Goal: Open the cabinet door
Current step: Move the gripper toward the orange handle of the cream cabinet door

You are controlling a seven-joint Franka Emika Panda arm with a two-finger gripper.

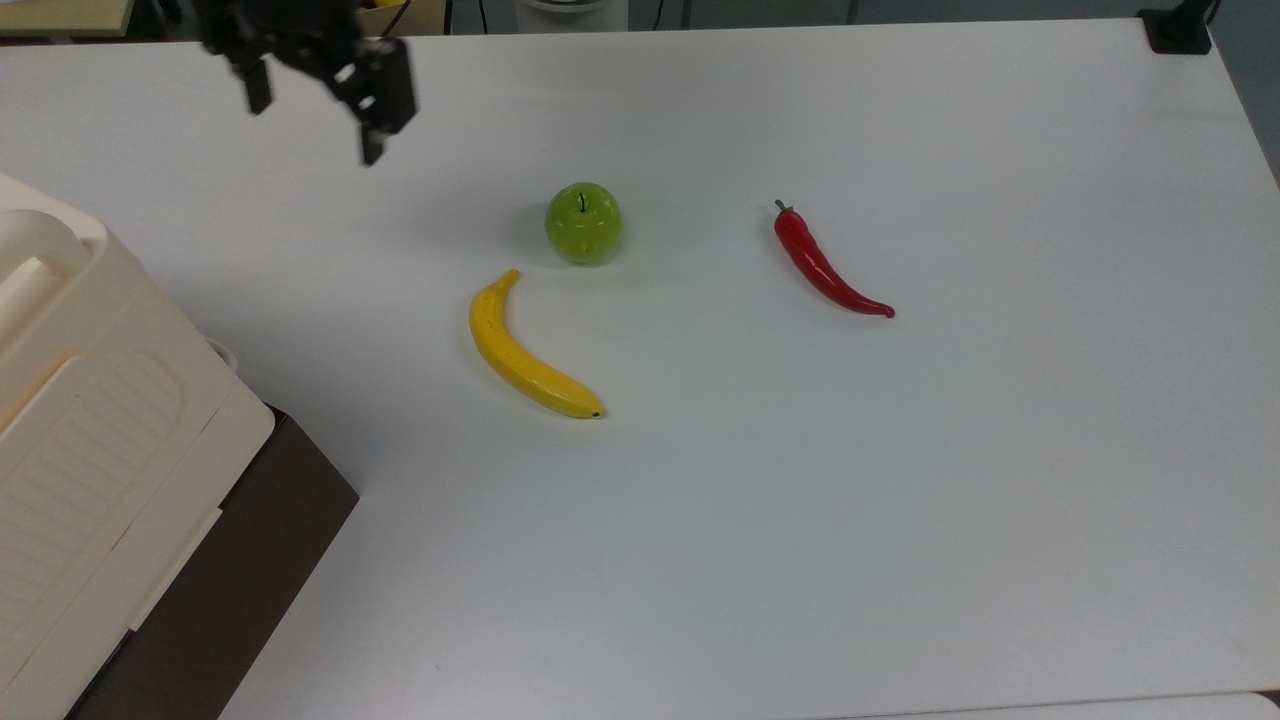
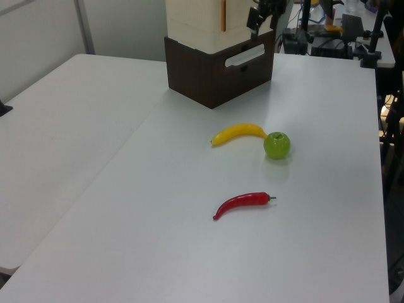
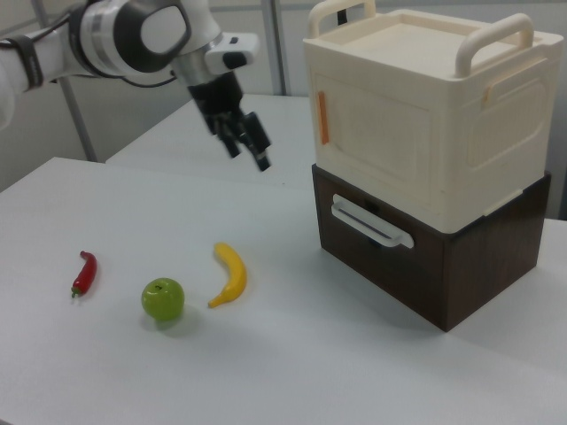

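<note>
The cabinet [image 3: 425, 115] is a cream box with two handles on top, standing on a dark brown drawer unit [image 3: 425, 266]. It sits at the top view's lower left [image 1: 90, 430] and at the back in the left view [image 2: 208, 12]. The cabinet door [image 3: 381, 133] is the front panel with an orange strip [image 3: 323, 115] along its left edge, and it lies flat against the box. My gripper [image 1: 315, 125] hangs open in the air with nothing between its fingers. In the right view the gripper [image 3: 248, 152] is left of the cabinet and apart from it. The left view has the gripper [image 2: 264, 17] beside the cabinet's right face.
A yellow banana [image 1: 525, 350], a green apple [image 1: 583, 222] and a red chilli [image 1: 825, 265] lie on the white table [image 1: 900, 500]. The drawer unit carries a white handle [image 3: 372, 221]. A second white table [image 2: 57, 145] adjoins on the left view's left.
</note>
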